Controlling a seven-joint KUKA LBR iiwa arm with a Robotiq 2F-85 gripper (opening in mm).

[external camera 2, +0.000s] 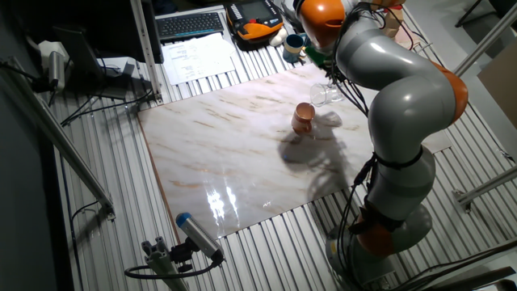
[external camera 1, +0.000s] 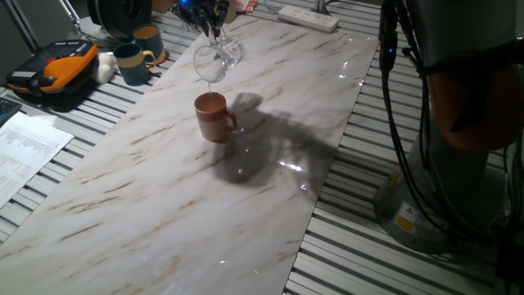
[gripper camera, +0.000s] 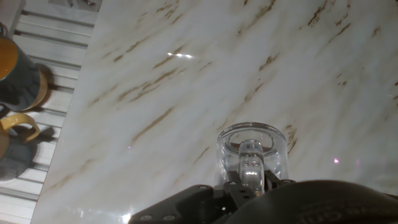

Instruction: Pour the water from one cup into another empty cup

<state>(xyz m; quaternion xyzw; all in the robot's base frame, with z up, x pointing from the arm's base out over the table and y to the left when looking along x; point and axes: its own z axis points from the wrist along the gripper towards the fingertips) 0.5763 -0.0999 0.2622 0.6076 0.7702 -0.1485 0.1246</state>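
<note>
From the hand view, the gripper (gripper camera: 252,186) sits at the bottom edge, its dark body clamped on the glass mug (gripper camera: 252,152), which is seen end-on against the marble slab (gripper camera: 186,74); at the left edge of that view parts of two teal mugs (gripper camera: 15,81) with yellow insides and handles stand on the slatted table. In one fixed view the near part of the slab (external camera 1: 164,213) is bare, with papers (external camera 1: 24,152) lying off its left side on the slats. Further in stands the terracotta mug (external camera 1: 214,116), upright, handle turned to the right, casting a dark shadow to its right. Just above it the glass mug (external camera 1: 216,59) hangs in the air, tipped steeply with its mouth down and to the left, right over the terracotta mug's opening but apart from it; the gripper (external camera 1: 214,31) grasps it from above. Water is in the glass and falling in a thin stream into the terracotta mug. Behind, at the far left, a teal mug (external camera 1: 132,63) and another (external camera 1: 148,41) stand near an orange and black case (external camera 1: 53,70), and a white power strip (external camera 1: 309,17) lies at the far edge. In the other fixed view the grey and orange arm (external camera 2: 396,89) bends over the slab (external camera 2: 226,162), with the glass mug (external camera 2: 325,94) just beside the terracotta mug (external camera 2: 304,117).
</note>
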